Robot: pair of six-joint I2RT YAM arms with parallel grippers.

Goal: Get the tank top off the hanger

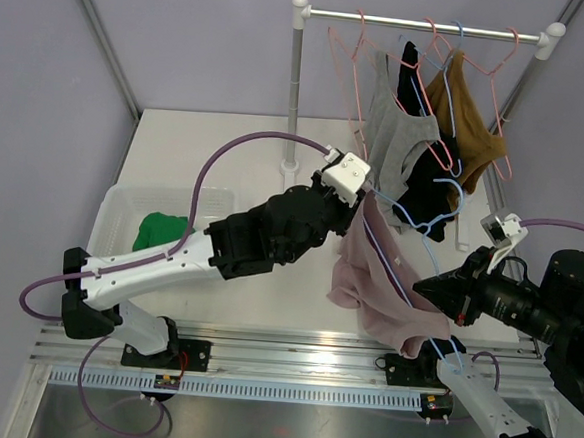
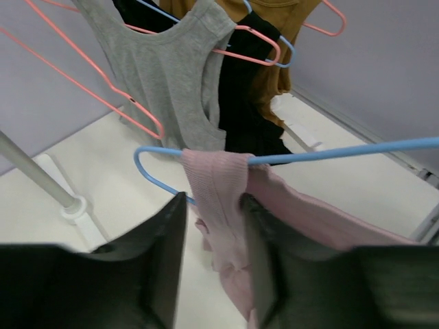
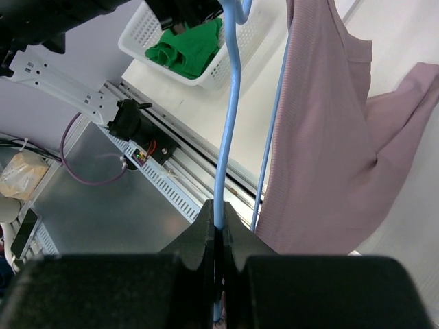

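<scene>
From my overhead view the pink tank top (image 1: 368, 274) hangs low in the centre-right of the frame, off the rack and above the near edge of the table (image 1: 227, 144), draped on a blue hanger (image 2: 343, 152) that lies tilted between my two arms. On the left wrist camera one strap of it loops over the hanger's wire near the bend, and the left gripper (image 2: 213, 200) has a finger on each side of that strap; the fingers are still partly open and closing around it, so I read it as no grip on the strap yet. The right gripper (image 3: 219, 226) is clamped on the blue wire itself, jaws closed with the thin rod pinched between them, and the body of the top hangs just right of the wire in that view. Behind, in the upper centre and upper right of the overhead frame, the rack rail (image 1: 426, 26) carries pink hangers (image 1: 349, 53) with a grey tank top (image 1: 389, 126), a black garment (image 1: 430, 184) and a brown top (image 1: 460, 110) bunched close together. At the left edge of the table sits a white basket (image 1: 117, 207) holding a green cloth (image 1: 161, 230), well apart from the pink top.
</scene>
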